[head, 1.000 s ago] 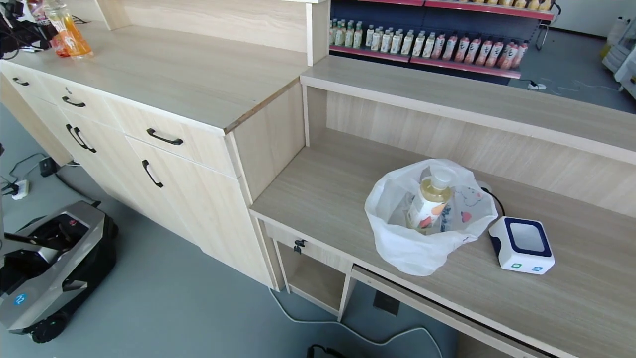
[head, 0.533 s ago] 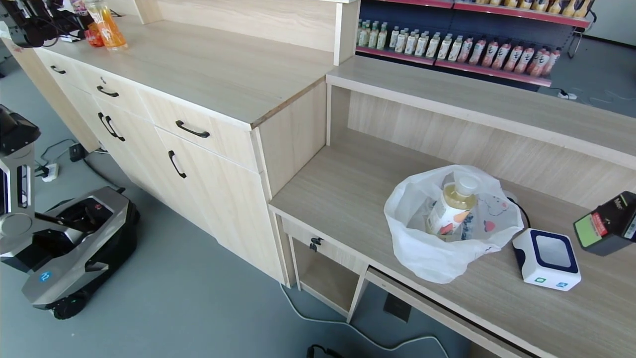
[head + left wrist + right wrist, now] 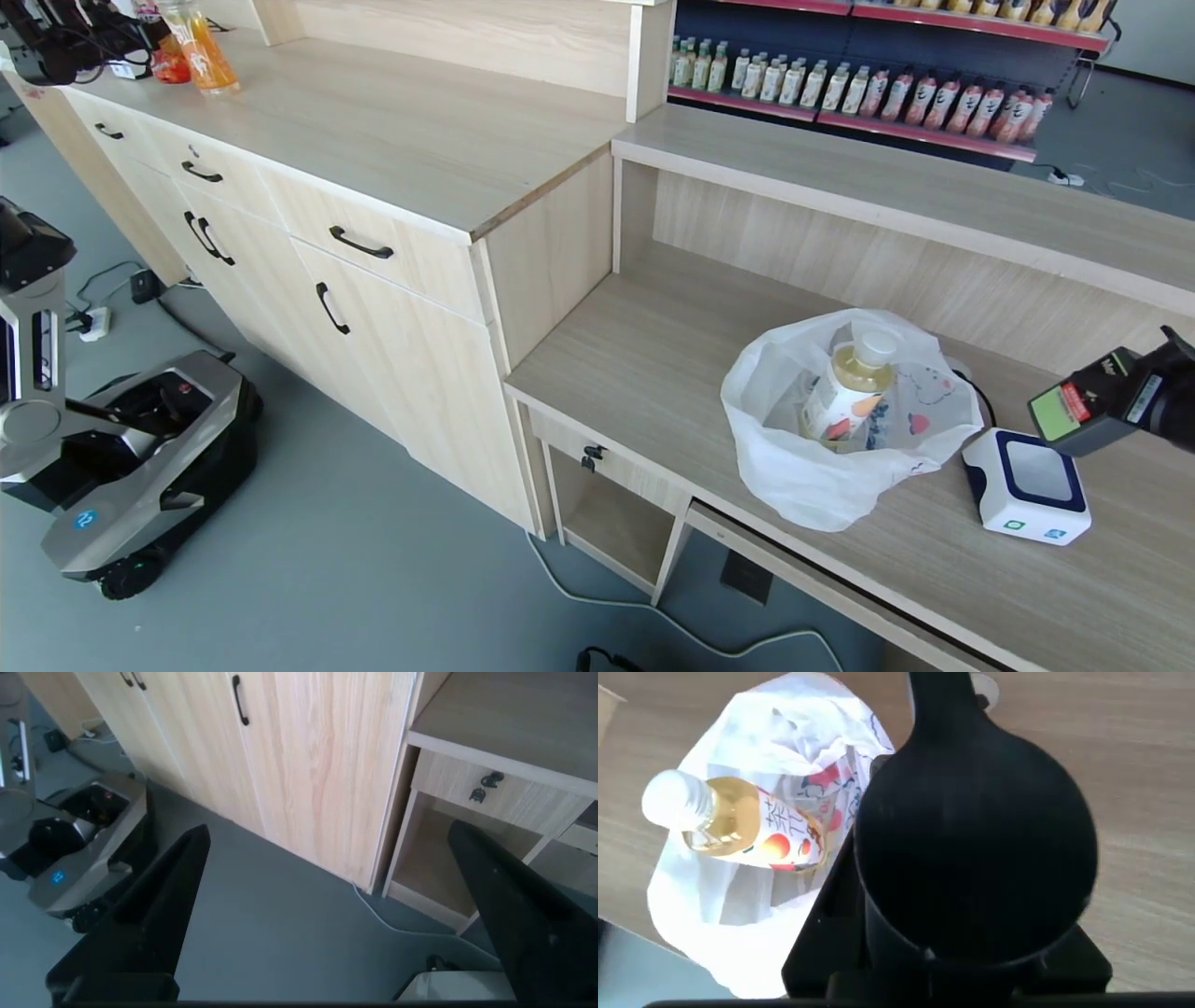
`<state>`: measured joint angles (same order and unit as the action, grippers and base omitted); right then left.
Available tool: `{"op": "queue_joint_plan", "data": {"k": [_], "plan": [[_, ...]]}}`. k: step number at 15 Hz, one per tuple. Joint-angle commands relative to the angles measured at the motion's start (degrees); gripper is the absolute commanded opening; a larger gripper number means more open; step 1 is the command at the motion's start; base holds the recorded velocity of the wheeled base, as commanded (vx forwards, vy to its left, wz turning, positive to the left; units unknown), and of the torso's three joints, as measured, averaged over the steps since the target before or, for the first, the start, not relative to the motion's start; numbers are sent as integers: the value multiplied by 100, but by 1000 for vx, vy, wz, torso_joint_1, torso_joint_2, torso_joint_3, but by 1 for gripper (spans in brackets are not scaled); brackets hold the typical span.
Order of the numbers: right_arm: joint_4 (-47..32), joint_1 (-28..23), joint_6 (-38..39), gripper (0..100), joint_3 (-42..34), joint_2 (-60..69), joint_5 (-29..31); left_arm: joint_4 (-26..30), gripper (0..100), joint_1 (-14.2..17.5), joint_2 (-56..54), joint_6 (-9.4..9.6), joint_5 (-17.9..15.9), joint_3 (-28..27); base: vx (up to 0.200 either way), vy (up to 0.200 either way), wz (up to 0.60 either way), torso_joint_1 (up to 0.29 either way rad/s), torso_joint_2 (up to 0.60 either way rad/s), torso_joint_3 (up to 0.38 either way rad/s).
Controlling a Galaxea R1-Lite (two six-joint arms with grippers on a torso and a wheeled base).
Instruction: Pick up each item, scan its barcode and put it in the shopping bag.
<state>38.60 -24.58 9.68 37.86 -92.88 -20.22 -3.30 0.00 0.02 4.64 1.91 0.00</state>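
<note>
- The right gripper (image 3: 1162, 397) is closed around one end of a dark package (image 3: 1088, 415) and holds it in the air, at the right edge of the head view.
- The long axis of the package is close to level, only a little tilted. Its free end, with a green and red label, points toward the robot's left and slightly down.
- The scanner (image 3: 1025, 485) lies on the counter (image 3: 653, 373) under this free end, a little to the left and nearer to the robot. Its window faces up.
- I judge that the package must come down and a little left, and be turned so that the barcode faces the window. I cannot tell which face carries the barcode.
- The shopping bag (image 3: 803, 476) stands just beside the scanner, on its left, with the mouth open upward. A bottle (image 3: 845, 387) of pale yellow drink already leans inside it.
- From the package, the bag lies to the left, beyond the scanner, so scanner and bag are on one line of travel.
- The left gripper (image 3: 322, 915) is wide open and holds nothing. It hangs over the floor in front of the cabinet, well apart from the bag, so the right arm is the nearer one.
</note>
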Motion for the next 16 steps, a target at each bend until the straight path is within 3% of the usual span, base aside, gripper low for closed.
{"op": "queue_joint_plan", "data": {"k": [1, 3, 5, 7, 16], "plan": [[254, -12, -1, 0, 98, -354, -447, -4, 100, 0, -2, 1, 2, 0, 0, 0, 0, 0, 0, 0], [421, -65, -19, 0, 90, -494, -878, -4, 100, 0, -2, 1, 2, 0, 0, 0, 0, 0, 0, 0], [430, -91, -107, 0, 81, -626, -878, -4, 100, 0, -2, 1, 2, 0, 0, 0, 0, 0, 0, 0], [412, -267, -669, 0, 63, -881, -729, -4, 100, 0, -2, 1, 2, 0, 0, 0, 0, 0, 0, 0], [553, -205, -862, 0, -42, -1039, -720, -4, 100, 0, -2, 1, 2, 0, 0, 0, 0, 0, 0, 0]]}}
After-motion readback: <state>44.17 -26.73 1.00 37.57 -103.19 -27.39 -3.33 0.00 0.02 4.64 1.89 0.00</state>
